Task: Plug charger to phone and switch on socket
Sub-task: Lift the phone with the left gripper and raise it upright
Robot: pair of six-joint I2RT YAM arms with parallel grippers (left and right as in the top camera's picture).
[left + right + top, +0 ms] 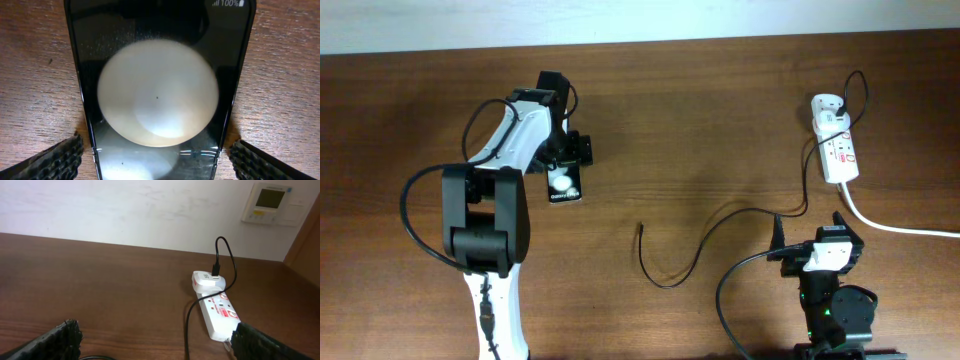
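The phone [563, 186] lies flat on the table left of centre, black and glossy with white round spots. It fills the left wrist view [157, 95]. My left gripper [566, 165] is open, one finger on each side of the phone's end [157, 167], with small gaps. The charger cable [720, 216] runs from the white adapter [827, 108] across the table, and its plug tip [640, 228] lies loose at the centre. The socket [841, 152] lies at the far right and also shows in the right wrist view [220, 314]. My right gripper [817, 238] is open and empty [160, 350], short of the socket.
The thick white cord [900, 227] leaves the socket toward the right edge. The black cable [187, 330] lies on the table beyond my right fingers. A wall with a white thermostat panel [270, 202] stands behind the table. The left arm's black cables [415, 215] loop at the left.
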